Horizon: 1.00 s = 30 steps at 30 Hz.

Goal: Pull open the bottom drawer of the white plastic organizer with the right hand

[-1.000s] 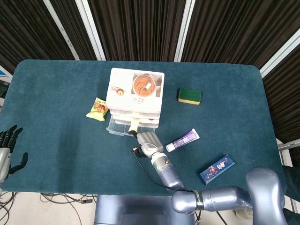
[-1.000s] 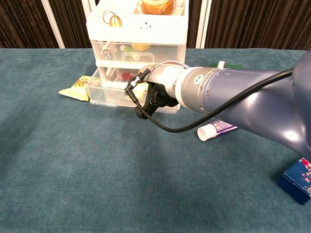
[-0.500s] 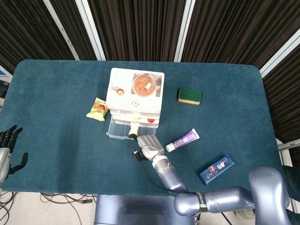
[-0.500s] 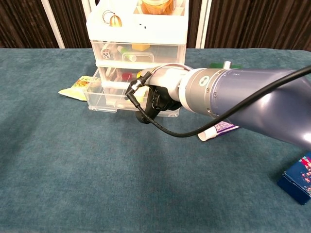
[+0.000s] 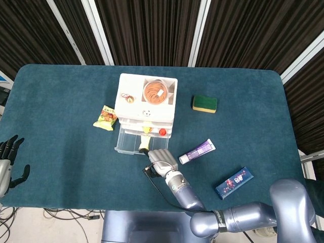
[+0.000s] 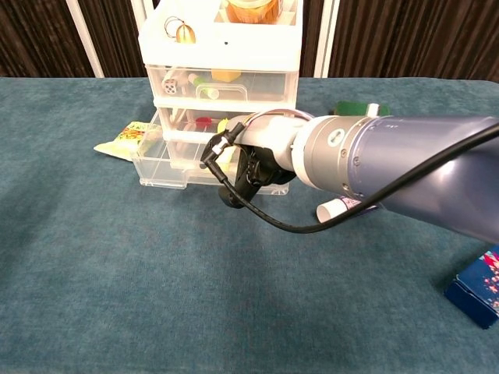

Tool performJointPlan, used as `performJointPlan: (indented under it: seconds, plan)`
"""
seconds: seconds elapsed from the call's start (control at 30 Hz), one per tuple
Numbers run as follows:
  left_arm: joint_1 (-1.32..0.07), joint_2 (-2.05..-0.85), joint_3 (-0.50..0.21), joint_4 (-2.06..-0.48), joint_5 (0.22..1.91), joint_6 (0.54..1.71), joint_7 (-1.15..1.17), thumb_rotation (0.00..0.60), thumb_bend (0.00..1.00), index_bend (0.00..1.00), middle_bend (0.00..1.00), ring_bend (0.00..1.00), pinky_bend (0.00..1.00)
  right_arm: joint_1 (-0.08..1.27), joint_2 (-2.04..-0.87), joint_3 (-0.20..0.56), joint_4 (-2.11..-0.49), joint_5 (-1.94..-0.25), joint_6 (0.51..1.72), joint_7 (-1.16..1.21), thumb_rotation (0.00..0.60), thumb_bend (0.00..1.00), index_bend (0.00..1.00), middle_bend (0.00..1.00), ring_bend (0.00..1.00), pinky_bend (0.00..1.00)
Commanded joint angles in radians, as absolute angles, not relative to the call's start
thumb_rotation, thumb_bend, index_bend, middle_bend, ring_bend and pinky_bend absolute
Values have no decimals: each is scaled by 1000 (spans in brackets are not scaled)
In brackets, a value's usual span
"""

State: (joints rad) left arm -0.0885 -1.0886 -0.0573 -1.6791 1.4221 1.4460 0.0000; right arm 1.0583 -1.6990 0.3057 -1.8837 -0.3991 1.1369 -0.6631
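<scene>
Right hand (image 5: pixel 161 158) has fingers curled on the front edge of the clear bottom drawer (image 5: pixel 130 142), partly out of the white plastic three-drawer organizer (image 5: pixel 146 98) at frame centre; pull straight toward the robot, level, so the unit doesn't slide. Left hand (image 5: pixel 8 161), lower left edge, fingers spread, idle. Loose items: one green sponge (image 5: pixel 204 104), one purple tube (image 5: pixel 197 151), one snack packet (image 5: pixel 106 117), one blue box (image 5: pixel 234 182)

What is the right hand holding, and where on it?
The right hand grips the bottom drawer at its front edge; the exact finger contact is hidden. The left hand holds nothing.
</scene>
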Motion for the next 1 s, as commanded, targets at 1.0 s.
performJointPlan:
  seconds: [1.0]
  plan:
    - [-90, -1089, -59, -1679, 1419, 1443, 1, 600, 438, 53, 6, 0, 0, 1072, -1563, 363, -1961, -428, 1138, -644, 600, 448, 229, 995, 1000, 1000]
